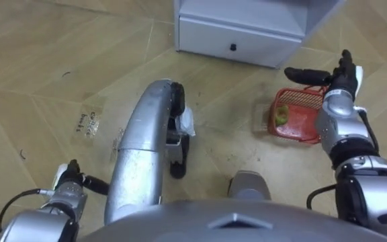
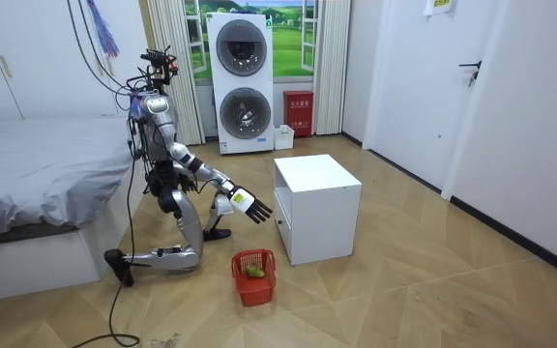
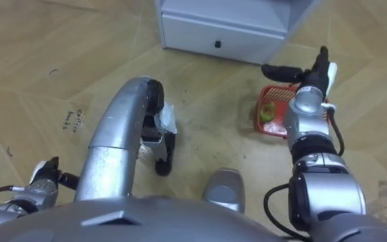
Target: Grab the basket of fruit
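Room view: kneeling; right robot hand (image 2: 248, 204) outstretched above fruit basket (image 2: 256, 291).

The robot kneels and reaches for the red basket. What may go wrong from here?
1. The open right hand hovers above the basket, not around any rim; closing badly may tip it and roll out the green fruit.
2. The white cabinet stands close; the lifted basket might hit it.

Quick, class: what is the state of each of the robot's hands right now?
Left hand: open, holding nothing.
Right hand: open, holding nothing, near the fruit basket.
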